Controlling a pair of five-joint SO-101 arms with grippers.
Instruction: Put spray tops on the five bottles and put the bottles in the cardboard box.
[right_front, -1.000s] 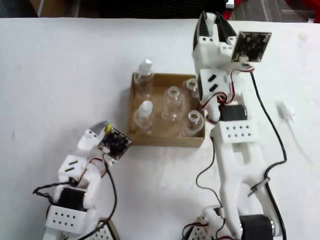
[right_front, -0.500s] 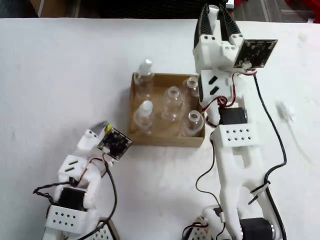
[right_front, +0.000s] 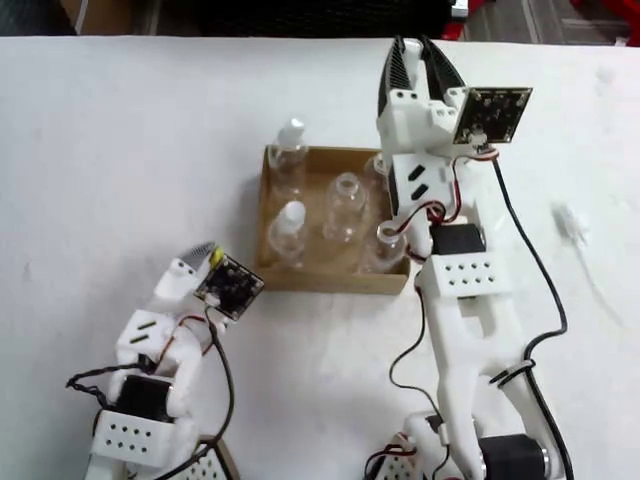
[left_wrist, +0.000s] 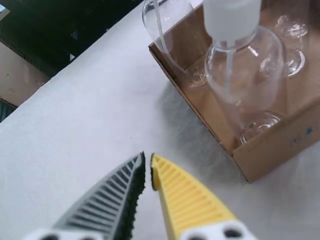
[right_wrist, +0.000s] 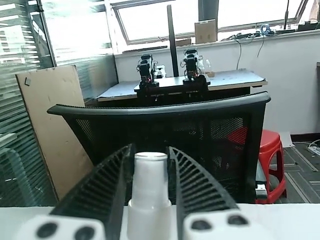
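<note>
Inside the cardboard box (right_front: 330, 279) stand perhaps five bottles (right_front: 345, 208) — right gripper (right_wrist: 150, 149) clamps a spray top (right_wrist: 148, 192), left gripper (left_wrist: 147, 156) closed, empty.

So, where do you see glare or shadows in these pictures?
Right wrist view: the windows glare white behind the right pincer holding the spray top. Left wrist view: the cardboard box casts a soft shadow on the table. High view: even light, faint shadows.

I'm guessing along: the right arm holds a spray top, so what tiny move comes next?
Probably bring the right tool over an open bottle in the cardboard box: it grips a spray top, and several bottles lack tops.
</note>
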